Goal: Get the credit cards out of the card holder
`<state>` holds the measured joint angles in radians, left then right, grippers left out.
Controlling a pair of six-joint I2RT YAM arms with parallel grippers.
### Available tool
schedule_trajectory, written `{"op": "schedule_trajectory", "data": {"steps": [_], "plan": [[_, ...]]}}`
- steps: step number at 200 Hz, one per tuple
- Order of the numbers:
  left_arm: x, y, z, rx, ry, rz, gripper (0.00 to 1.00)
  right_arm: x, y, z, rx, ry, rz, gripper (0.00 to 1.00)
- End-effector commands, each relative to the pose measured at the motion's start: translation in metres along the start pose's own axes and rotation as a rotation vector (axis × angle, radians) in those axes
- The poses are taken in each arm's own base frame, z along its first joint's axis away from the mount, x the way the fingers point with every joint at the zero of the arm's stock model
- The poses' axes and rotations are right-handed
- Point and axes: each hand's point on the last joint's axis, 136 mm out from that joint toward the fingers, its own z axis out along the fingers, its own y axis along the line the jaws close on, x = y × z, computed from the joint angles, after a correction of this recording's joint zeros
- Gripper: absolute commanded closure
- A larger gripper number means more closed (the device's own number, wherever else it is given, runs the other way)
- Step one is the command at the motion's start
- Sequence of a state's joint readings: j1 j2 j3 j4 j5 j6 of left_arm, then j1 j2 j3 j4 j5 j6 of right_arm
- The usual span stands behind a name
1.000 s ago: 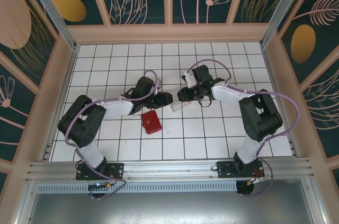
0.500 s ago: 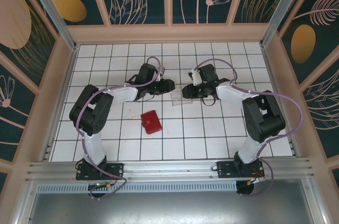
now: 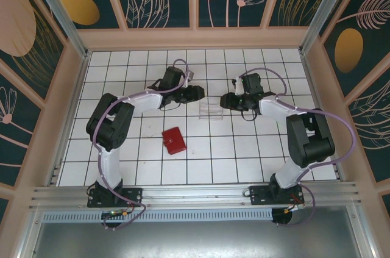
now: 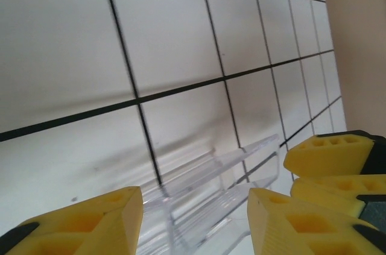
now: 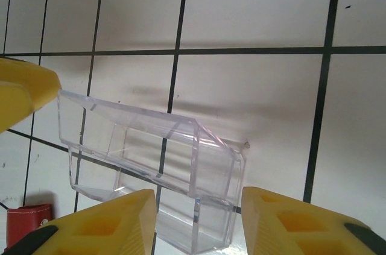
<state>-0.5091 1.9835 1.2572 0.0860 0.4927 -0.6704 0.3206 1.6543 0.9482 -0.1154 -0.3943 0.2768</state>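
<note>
Top external: the closed red card holder (image 3: 174, 140) lies toward the bases, nearer the left gripper (image 3: 199, 92) than the right gripper (image 3: 223, 102), which flank a clear box (image 3: 210, 111).
Left wrist: fingers spread, empty.
Right wrist: fingers spread, empty; the card holder is at lower left.

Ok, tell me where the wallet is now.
In the top view the wallet lies on the table, left of centre. It is apart from the clear box, to the box's left and closer to the near edge.
</note>
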Motion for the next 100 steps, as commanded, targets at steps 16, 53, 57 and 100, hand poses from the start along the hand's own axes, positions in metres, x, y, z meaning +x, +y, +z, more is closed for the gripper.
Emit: {"op": "schedule_trajectory", "data": {"steps": [16,53,57,100], "plan": [[-0.019,0.027,-0.063,-0.161,-0.095,0.032,0.48,-0.007,0.005,0.004,0.009,-0.011,-0.002,0.57],[-0.005,0.047,-0.109,-0.336,-0.120,0.032,0.47,-0.016,0.032,-0.022,0.111,-0.035,-0.135,0.56],[-0.001,0.050,-0.111,-0.352,-0.116,0.028,0.47,-0.014,0.036,-0.022,0.107,-0.029,-0.150,0.56],[0.038,0.070,-0.134,-0.426,-0.069,-0.051,0.52,0.036,0.106,-0.007,-0.032,0.097,-0.484,0.51]]}}
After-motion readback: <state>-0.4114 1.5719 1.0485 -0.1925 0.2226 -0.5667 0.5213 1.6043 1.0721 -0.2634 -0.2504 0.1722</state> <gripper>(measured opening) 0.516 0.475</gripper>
